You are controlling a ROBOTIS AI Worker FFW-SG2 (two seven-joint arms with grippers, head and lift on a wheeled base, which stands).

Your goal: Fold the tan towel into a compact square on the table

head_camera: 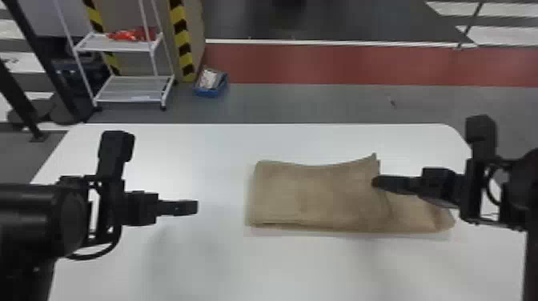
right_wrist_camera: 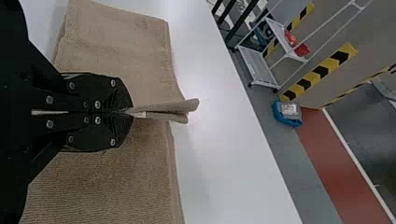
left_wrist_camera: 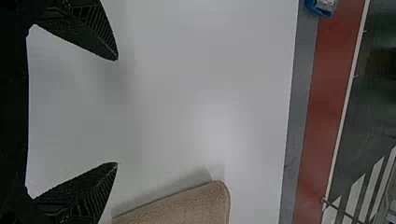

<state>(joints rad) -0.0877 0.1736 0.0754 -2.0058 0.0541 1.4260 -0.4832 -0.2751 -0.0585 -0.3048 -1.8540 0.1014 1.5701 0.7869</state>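
The tan towel [head_camera: 312, 196] lies as a folded strip on the white table, right of its middle, with a raised ridge near its right part. At that ridge is my right gripper [head_camera: 376, 182]. In the right wrist view my right gripper [right_wrist_camera: 130, 113] is shut on a pinched fold of the towel [right_wrist_camera: 116, 172], whose layered end sticks out past the fingertips. My left gripper [head_camera: 196, 207] hangs over the table, left of the towel and apart from it. The left wrist view has my left gripper [left_wrist_camera: 116, 112] open with nothing between its fingers, and a towel corner [left_wrist_camera: 196, 205] nearby.
The white table [head_camera: 200, 264] has its far edge beyond the towel. On the floor behind it stand a white shelf rack [head_camera: 132, 90] holding a red item, a blue bin [head_camera: 211, 94] and black-and-yellow striped posts.
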